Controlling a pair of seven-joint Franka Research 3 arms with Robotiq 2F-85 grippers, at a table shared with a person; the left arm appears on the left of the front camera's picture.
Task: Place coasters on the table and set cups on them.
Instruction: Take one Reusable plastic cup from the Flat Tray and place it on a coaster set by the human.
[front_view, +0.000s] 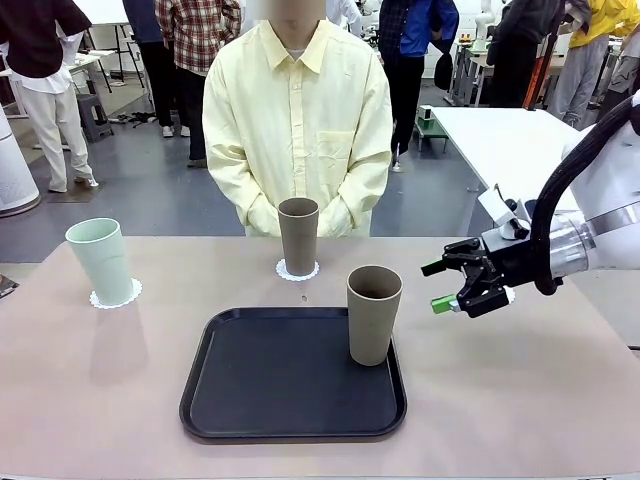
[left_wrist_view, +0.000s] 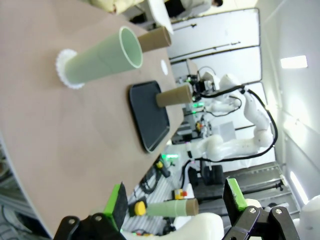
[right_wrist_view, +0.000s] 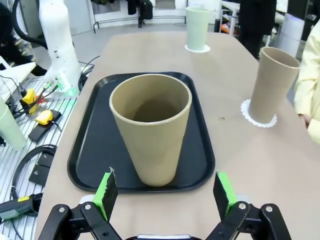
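On black rounded-rectangle tray (front_view: 260, 400), right side: tall taupe-brown tumbler (front_view: 373, 313) upright. Right gripper (front_view: 452, 287) just beside it, jaws apart, empty. Second taupe-brown tumbler (front_view: 297, 235) on white scalloped paper coaster (front_view: 297, 270) near person; pale mint tumbler (front_view: 101, 259) on coaster (front_view: 116, 294) far left. Left gripper (left_wrist_view: 175, 200) jaws apart off pinkish-beige table (front_view: 520, 390) edge.

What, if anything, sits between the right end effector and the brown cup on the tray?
Nothing visible. The right end effector is open beside the brown cup standing on the black tray; only bare table and tray rim lie between them in the right wrist view.
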